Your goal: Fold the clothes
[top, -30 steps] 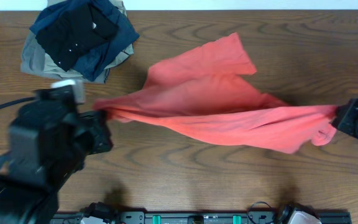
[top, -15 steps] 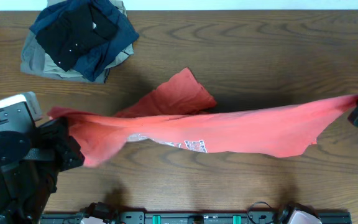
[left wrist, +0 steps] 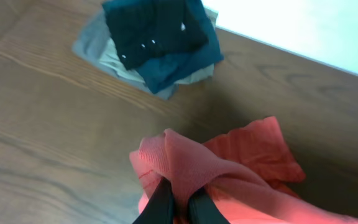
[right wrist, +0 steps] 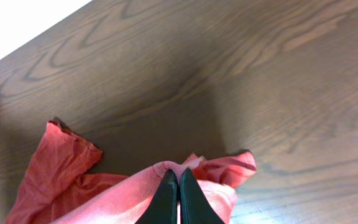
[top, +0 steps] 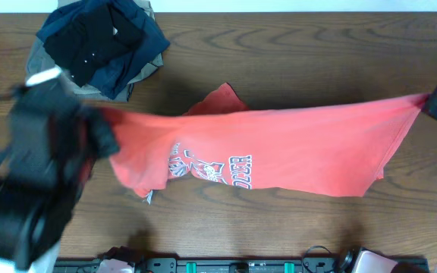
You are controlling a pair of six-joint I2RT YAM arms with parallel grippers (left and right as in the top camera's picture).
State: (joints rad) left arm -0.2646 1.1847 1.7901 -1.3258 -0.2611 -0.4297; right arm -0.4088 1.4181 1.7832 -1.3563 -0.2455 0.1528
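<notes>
The coral-red T-shirt (top: 294, 144) hangs stretched across the table between my two grippers, its white-outlined lettering (top: 211, 171) facing up near the left. My left gripper (top: 103, 125) is shut on the shirt's left edge. In the left wrist view its gripper (left wrist: 180, 200) pinches a bunched fold of the shirt (left wrist: 185, 158). My right gripper (top: 434, 103) is shut on the right corner. In the right wrist view its gripper (right wrist: 178, 186) clamps a hem of the shirt (right wrist: 104, 199) above the wood. A sleeve (top: 222, 100) trails on the table behind.
A pile of black, navy and khaki folded garments (top: 97, 45) lies at the back left, also seen in the left wrist view as the pile (left wrist: 154, 40). The wooden table (top: 317, 53) ends at a white strip behind. A black rail (top: 241, 265) runs along the front edge.
The shirt has gone from a bunched band to a spread sheet with its lettering showing. My left arm swung back toward the pile, and the right gripper shifted slightly toward the back.
</notes>
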